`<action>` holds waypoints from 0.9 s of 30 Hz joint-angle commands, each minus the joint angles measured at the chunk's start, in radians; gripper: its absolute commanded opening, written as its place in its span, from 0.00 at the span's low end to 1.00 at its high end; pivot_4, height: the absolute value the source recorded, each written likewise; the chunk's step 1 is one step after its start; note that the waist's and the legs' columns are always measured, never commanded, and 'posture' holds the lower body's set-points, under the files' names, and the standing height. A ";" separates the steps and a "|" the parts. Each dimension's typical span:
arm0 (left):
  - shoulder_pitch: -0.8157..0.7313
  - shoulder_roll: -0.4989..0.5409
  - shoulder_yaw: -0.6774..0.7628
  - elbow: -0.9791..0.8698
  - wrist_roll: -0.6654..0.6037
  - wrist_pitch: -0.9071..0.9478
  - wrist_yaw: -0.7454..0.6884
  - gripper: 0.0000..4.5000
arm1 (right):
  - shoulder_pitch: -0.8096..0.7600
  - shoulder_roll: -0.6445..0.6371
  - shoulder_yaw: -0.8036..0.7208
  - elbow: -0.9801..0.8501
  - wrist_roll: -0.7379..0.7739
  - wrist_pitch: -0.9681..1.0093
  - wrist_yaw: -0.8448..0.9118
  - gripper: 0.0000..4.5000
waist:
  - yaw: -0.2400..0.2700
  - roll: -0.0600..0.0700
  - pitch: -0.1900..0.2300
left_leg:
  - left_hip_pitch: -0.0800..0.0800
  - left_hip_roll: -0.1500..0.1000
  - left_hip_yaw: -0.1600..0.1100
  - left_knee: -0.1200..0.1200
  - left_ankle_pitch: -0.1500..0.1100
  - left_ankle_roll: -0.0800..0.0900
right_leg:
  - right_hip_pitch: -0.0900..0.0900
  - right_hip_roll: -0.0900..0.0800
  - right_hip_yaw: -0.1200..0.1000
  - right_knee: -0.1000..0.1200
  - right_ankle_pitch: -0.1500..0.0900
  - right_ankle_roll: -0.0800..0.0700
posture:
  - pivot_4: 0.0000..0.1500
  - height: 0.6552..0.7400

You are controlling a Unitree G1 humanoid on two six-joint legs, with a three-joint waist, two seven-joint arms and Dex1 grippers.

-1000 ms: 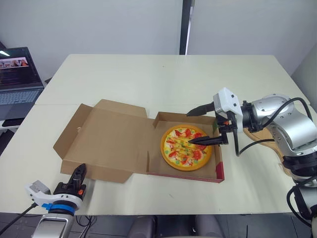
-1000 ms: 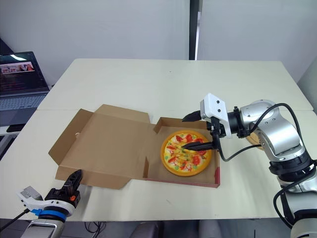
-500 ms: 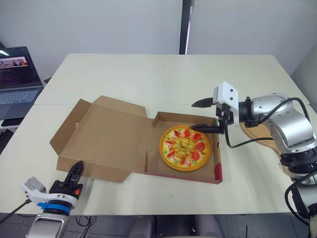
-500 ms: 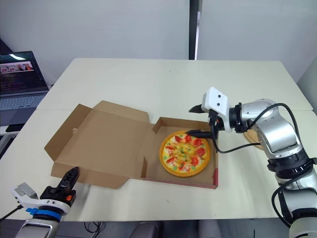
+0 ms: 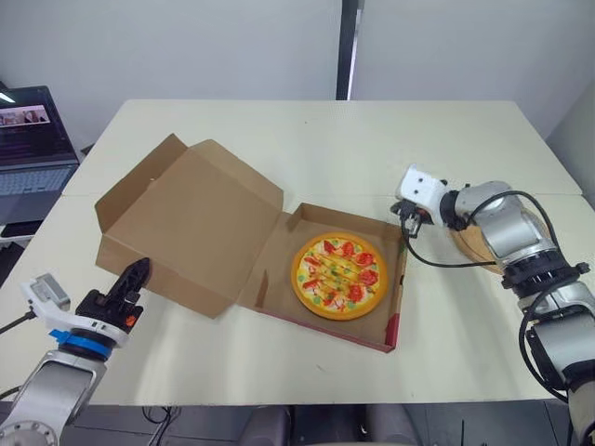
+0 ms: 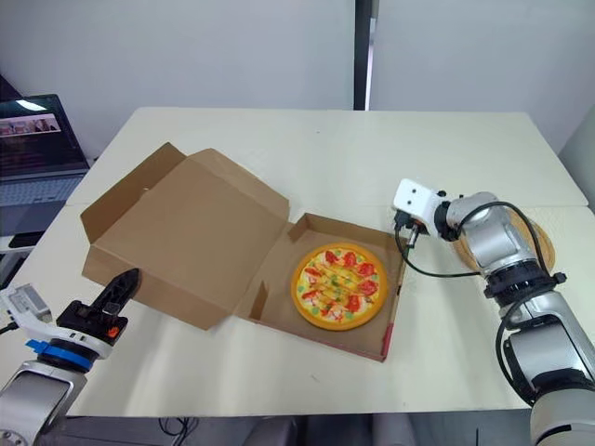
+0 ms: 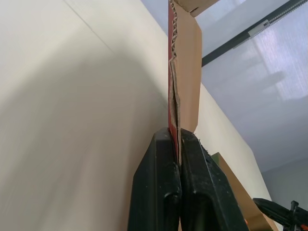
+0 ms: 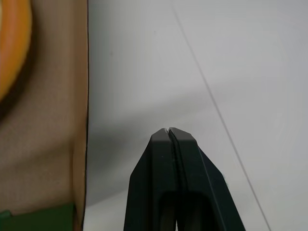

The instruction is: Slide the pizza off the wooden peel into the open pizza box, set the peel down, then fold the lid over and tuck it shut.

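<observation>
Cardboard pizza box [image 5: 275,284], 1 item, open, on the near half of the tabletop [image 5: 307,139]. We record its long axis, lid to tray, running from the left edge toward the right edge.

Lid [image 5: 186,223]: 1, tilted up from the hinge and leaning toward the left edge. Its brown inner face is turned up and toward the tray.

Pizza [image 5: 340,275]: 1, round, orange-rimmed, with red and green toppings. It lies flat inside the tray, toward the tray's right wall.

Left gripper [image 7: 174,132]: narrow, its 2 black fingers pinched on the lid's free edge at the corner nearest the near-left of the tabletop. In the left wrist view we see the cardboard sandwiched between them.

Right gripper [image 8: 168,131]: 2 fingers pressed together, holding nothing. It points down at bare tabletop just beside the outside of the tray's right wall.

Wooden peel [image 6: 537,243]: 1, flat on the tabletop near the right edge, partly hidden by the right arm. We cannot tell which way its handle points.

Laptop [image 5: 33,139]: 1, open, on a separate desk beyond the left edge.
</observation>
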 commanded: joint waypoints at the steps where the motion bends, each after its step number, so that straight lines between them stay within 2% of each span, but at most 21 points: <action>1: -0.083 0.073 0.000 0.067 0.050 0.037 -0.076 0.00 | -0.032 -0.012 0.000 0.024 -0.020 -0.061 0.064 0.01 | -0.001 0.000 0.000 | 0.000 0.000 -0.001 0.000 0.000 0.000 | 0.000 0.000 -0.001 -0.001 0.000 0.000 | 1.00 1.00; 5: -0.236 0.159 -0.056 0.187 0.144 0.093 -0.181 0.00 | 0.000 -0.040 -0.009 -0.040 0.013 -0.063 0.188 0.01 | -0.002 0.000 0.000 | -0.003 -0.001 -0.004 -0.003 0.000 0.000 | -0.003 0.001 -0.001 -0.002 0.000 0.000 | 1.00 1.00; 9: -0.474 0.236 -0.181 0.341 0.309 0.126 -0.336 0.00 | 0.086 -0.093 -0.033 -0.222 0.091 0.003 0.327 0.01 | 0.002 0.000 0.000 | -0.011 -0.002 -0.008 -0.002 0.000 -0.001 | -0.009 0.000 -0.005 -0.002 0.001 0.000 | 1.00 1.00; 12: -0.655 0.256 -0.277 0.466 0.439 0.128 -0.461 0.00 | 0.164 -0.125 -0.056 -0.381 0.144 0.081 0.372 0.01 | 0.003 0.000 0.000 | -0.014 -0.003 -0.009 -0.001 0.000 -0.001 | -0.011 -0.001 -0.006 -0.002 0.001 0.000 | 1.00 1.00; 16: -0.866 0.244 -0.385 0.639 0.622 0.085 -0.613 0.00 | 0.246 -0.131 -0.091 -0.576 0.206 0.227 0.358 0.01 | -0.005 0.000 0.000 | -0.015 -0.004 -0.008 -0.001 0.000 -0.001 | -0.015 -0.001 -0.004 -0.001 0.002 0.000 | 1.00 1.00; 19: -0.969 0.224 -0.427 0.739 0.721 0.058 -0.701 0.00 | 0.310 -0.133 -0.101 -0.702 0.239 0.311 0.332 0.01 | -0.014 0.000 0.000 | -0.016 -0.003 -0.007 -0.001 0.000 -0.001 | -0.016 -0.001 -0.004 -0.001 0.002 0.000 | 1.00 1.00; 27: -1.089 0.173 -0.456 0.882 0.892 0.007 -0.840 0.00 | 0.458 -0.094 -0.106 -0.967 0.315 0.513 0.218 0.01 | -0.023 0.000 0.000 | -0.018 -0.004 -0.007 0.001 0.000 -0.001 | -0.018 -0.002 -0.004 0.000 0.003 0.001 | 1.00 1.00</action>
